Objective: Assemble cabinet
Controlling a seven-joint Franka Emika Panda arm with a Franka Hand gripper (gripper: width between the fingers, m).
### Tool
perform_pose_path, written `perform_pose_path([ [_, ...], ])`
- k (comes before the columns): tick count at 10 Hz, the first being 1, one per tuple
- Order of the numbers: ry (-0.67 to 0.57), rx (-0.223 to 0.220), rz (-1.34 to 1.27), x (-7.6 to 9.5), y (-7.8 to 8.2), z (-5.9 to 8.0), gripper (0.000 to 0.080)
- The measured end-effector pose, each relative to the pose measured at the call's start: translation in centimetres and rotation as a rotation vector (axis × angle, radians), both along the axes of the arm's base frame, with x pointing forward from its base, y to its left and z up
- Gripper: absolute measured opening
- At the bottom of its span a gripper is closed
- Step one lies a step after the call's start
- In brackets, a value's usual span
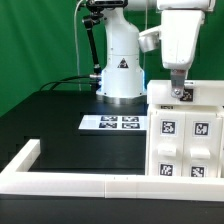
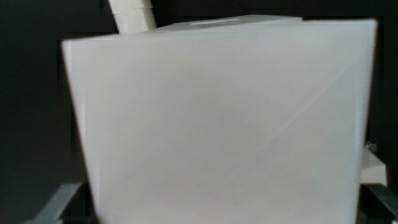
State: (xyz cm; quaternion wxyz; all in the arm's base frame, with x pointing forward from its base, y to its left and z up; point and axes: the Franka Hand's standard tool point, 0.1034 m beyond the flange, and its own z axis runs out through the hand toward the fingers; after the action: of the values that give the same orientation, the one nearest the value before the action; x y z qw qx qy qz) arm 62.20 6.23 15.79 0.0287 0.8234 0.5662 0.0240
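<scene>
Cabinet (image 1: 186,135), exterior view: white and tagged, it stands on the table at the exterior view's right, just behind the rail (image 1: 70,186).
Gripper (image 1: 180,92), exterior view: it points straight down with its fingers around the loose white block on top of the cabinet. It is more than half open and most likely has hold of the block.
Risk, exterior view: in my judgement a push or pull this high up could tip or slide the cabinet (it stands tall, and the hold is only at the top) and knock it against the rail. A weak pinch on the smooth white could also slip.
Table (image 1: 50,120), exterior view: black and matte. The marker board (image 1: 113,123) lies flat near the middle, beside the cabinet.
Room, exterior view: a green curtain (image 1: 40,40) hangs behind, and the arm's base (image 1: 120,70) stands at the back of the table.
White block, wrist view: a plain white face, very close, fills nearly the whole picture.
Gripper, wrist view: small grey bits beside the face may be its fingers, set well apart.
Risk, wrist view: with the camera so crowded, a skewed approach would likely go unseen.
Room, wrist view: darkness lies beyond the face, with one white strip (image 2: 128,12) that I cannot identify.
</scene>
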Motion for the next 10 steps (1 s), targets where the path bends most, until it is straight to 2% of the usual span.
perform_pose_path([
  [5, -0.046, 0.067, -0.673, -0.6, 0.9, -0.4, 0.0564],
  [10, -0.05, 0.106, -1.087, -0.7, 1.2, -0.4, 0.0564],
])
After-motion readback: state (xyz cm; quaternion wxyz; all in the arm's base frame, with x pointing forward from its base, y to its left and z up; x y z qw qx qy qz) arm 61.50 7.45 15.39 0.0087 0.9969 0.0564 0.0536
